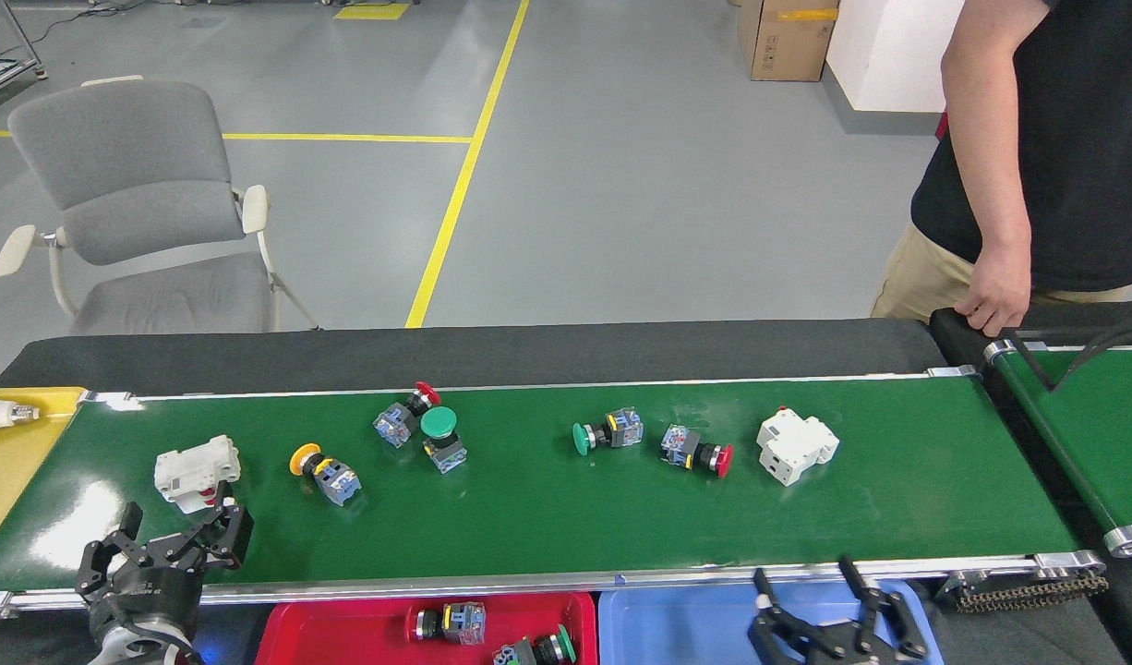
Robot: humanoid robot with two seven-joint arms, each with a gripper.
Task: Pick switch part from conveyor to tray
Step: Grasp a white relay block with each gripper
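The conveyor (pixel 547 517), a long glossy green belt with silver edge rails, runs across the whole view, with a black padded strip along its far side. A person's hand (pixel 991 300) rests on the black edge at the right end, and a grey chair (pixel 132 212) stands on the floor beyond the belt's left part. Below the near rail sit a red tray (pixel 344 637) and, just to its right, a blue tray (pixel 677 628); a yellow tray (pixel 12 453) lies off the belt's left end. The left gripper (pixel 164 545) hangs over the near left edge of the belt with its fingers spread and nothing between them, just in front of a white circuit breaker (pixel 195 471). The right gripper (pixel 838 619) is over the blue tray, fingers spread and empty too. A second white breaker (pixel 795 445) sits toward the right of the belt. Between them lie five switch parts (all pushbuttons): a yellow-capped one (pixel 324 471), a red-capped one (pixel 404 416) touching an upright green-capped one (pixel 441 436), then a green-capped one (pixel 605 432) lying on its side and a red-capped one (pixel 697 451). Two more switch parts are in the red tray: one (pixel 448 622) near its middle, and a green-capped one (pixel 536 650) at the bottom edge.
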